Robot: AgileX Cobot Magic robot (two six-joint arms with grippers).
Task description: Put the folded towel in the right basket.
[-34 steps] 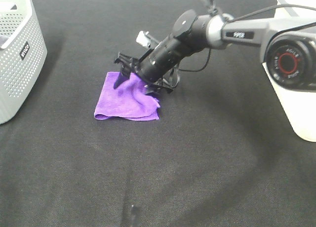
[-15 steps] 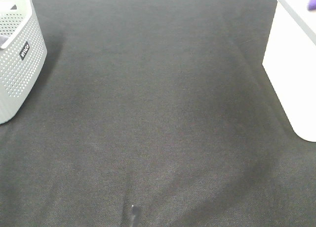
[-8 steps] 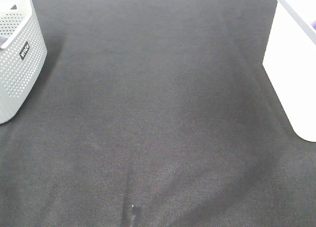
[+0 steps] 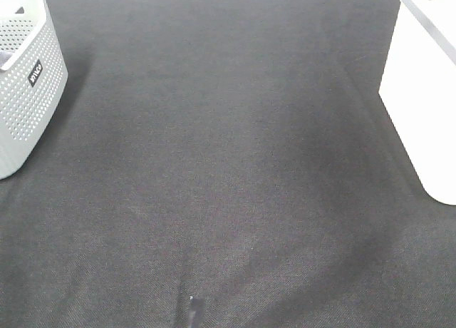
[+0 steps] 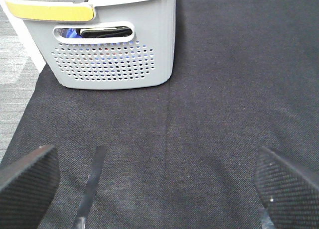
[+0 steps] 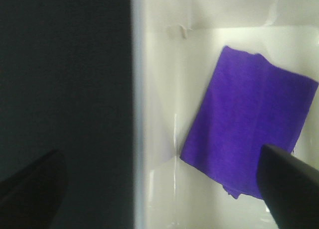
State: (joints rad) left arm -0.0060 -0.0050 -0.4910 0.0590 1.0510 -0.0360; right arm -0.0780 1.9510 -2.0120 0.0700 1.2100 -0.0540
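The purple folded towel (image 6: 249,139) lies flat on the floor of the white right basket (image 6: 159,89), seen in the right wrist view. My right gripper (image 6: 159,189) hovers above the basket's left wall, open and empty, its dark fingertips (image 6: 289,189) spread wide. In the exterior high view the right basket (image 4: 420,107) stands at the right edge; the towel and my left gripper do not show there, and only a dark tip of my right gripper does. My left gripper (image 5: 159,184) is open and empty above the black cloth.
A grey perforated basket (image 4: 28,93) stands at the left edge of the black tablecloth (image 4: 228,164). In the left wrist view this basket (image 5: 114,55) has a yellow handle (image 5: 50,10) and some items inside.
The right arm and the towel have left the middle of the table. A purple bit showed at the right basket's rim one second ago and is now out of the exterior view.
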